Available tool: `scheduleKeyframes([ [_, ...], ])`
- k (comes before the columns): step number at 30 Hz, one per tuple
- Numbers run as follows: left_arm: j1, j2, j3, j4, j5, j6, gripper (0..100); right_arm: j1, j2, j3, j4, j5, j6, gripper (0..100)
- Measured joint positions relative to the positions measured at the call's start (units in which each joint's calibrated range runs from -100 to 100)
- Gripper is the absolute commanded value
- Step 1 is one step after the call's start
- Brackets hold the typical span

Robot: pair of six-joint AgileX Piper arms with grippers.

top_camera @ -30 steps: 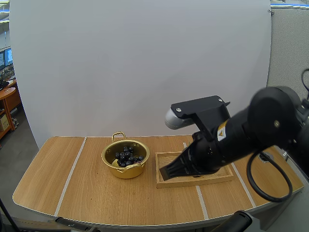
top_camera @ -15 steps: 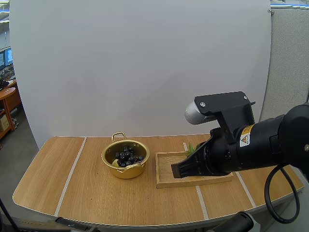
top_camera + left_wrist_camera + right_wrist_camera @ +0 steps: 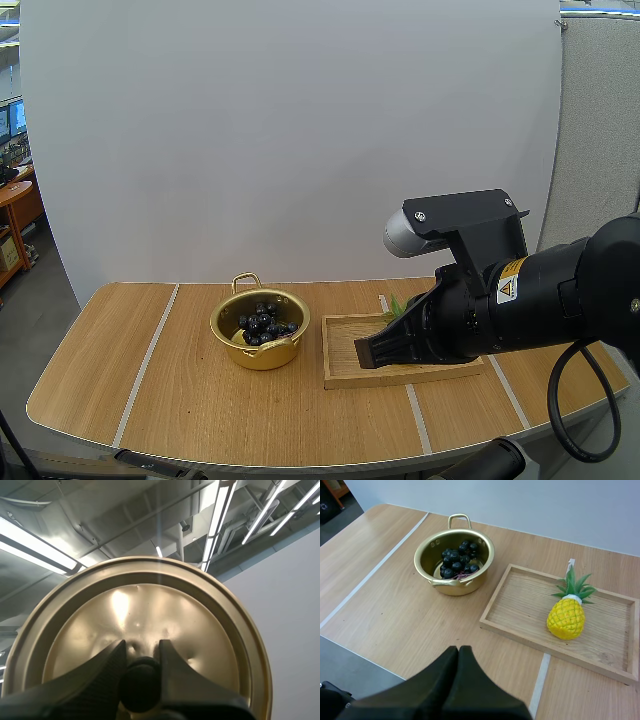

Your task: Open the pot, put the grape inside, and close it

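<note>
On the light wooden table [image 3: 395,615], a rectangular wooden tray [image 3: 520,605]. Beside it is the open round gold metal pot [image 3: 470,582]. The left gripper [image 3: 141,650] pinches the round gold lid [image 3: 150,610] by its black knob [image 3: 140,685]. The dark grape bunch [image 3: 455,560] sits inside the pot. The right gripper [image 3: 458,652] has its fingers pressed together, empty.

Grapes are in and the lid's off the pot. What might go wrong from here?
1. The left tool pinches the lid only by its small knob; it may tilt or slip during lowering.
2. The right tool, shut, hangs in front of the tray beside the pot; the left arm bringing the lid might be crowded.
</note>
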Motion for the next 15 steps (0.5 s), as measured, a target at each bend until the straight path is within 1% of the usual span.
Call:
scheduleKeyframes([
  [8, 0.0, -0.15, 0.0, 0.0, 9.29, 0.0, 0, 0.0, 0.0, 0.0, 0.0, 0.0, 0.0, 0],
  [10, 0.0, -0.15, 0.0, 0.0, 13.31, 0.0, 0, 0.0, 0.0, 0.0, 0.0, 0.0, 0.0, 0],
  [11, 0.0, -0.15, 0.0, 0.0, 18.59, 0.0, 0, 0.0, 0.0, 0.0, 0.0, 0.0, 0.0, 0],
  [13, 0.0, -0.03, 0.0, 0.0, 23.19, 0.0, 0, 0.0, 0.0, 0.0, 0.0, 0.0, 0.0, 0],
  [15, 0.0, 0.08, 0.0, 0.0, 24.75, 0.0, 0, 0.0, 0.0, 0.0, 0.0, 0.0, 0.0, 0],
])
